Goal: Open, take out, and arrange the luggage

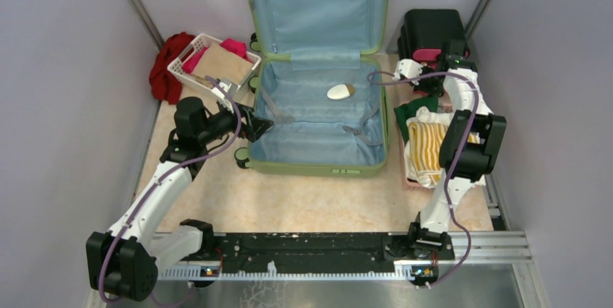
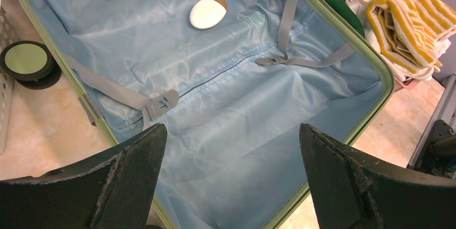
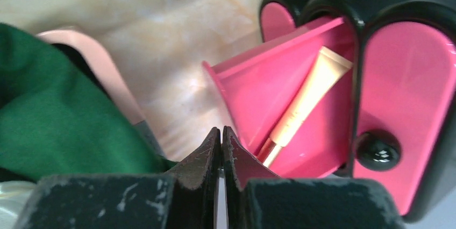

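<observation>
Luggage (image 1: pixel 318 131) is lying open on the bench (image 1: pixel 289 199), the released left pincer (image 2: pixel 231 129) hovering over its lining, best descending squarely onto the white oval item (image 2: pixel 208 13) (the right pincer (image 3: pixel 221 132) is sitting clenched, apparently empty, beside the pink drawer (image 3: pixel 258 84)).

Counts: one suitcase (image 1: pixel 318 145); in it one white oval thing (image 1: pixel 338 92) and two grey straps (image 2: pixel 121 95) (image 2: pixel 309 61). One white basket (image 1: pixel 185 53), one red cloth (image 1: pixel 165 69). One black-and-pink drawer box (image 1: pixel 432 30), one tube (image 3: pixel 306 100) in its pink drawer. One yellow-striped towel (image 1: pixel 426 145), one green cloth (image 1: pixel 410 110). Two arms, two tools: left tool (image 2: pixel 232 131), right tool (image 3: pixel 221 134).
</observation>
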Robot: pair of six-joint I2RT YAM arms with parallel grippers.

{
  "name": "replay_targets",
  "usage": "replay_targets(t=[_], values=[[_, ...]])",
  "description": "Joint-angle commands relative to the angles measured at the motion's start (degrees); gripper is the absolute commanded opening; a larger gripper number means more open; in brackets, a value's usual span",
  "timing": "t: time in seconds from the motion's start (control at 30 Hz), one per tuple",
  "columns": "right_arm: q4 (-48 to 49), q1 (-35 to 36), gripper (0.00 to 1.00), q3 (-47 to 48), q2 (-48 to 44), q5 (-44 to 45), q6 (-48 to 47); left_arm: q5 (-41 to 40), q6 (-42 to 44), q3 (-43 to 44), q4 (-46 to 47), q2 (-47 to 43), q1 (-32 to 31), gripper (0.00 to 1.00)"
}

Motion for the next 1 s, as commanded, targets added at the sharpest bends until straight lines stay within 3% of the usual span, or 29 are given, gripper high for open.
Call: replay_targets(t=[0.0,0.47,0.77,0.9,0.97], values=[[-5.37,-0.31,0.02,1.54,0.68,-2.25,-4.40,1.08,0.29,0.72,1.11,-0.97,0.51,0.99],[8.86,-0.28,0.00,-4.29,4.70,5.44,-5.88,0.78,0.46,0.72,0.94,-0.51,0.51,0.99],[19.88,-0.31,0.04,-5.23,5.97,8.10,-2.52,0.57,0.61,0.72,0.85,-0.17,0.51,0.99],[24.60,-0.30,0.10,-4.89,5.36,8.88,-0.98,0.63,0.54,0.72,0.85,-0.12,0.51,0.99],[27.01,-0.31,0.18,-4.22,5.17,9.07,-0.16,0.64,0.47,0.72,0.83,-0.14,0.51,0.99]])
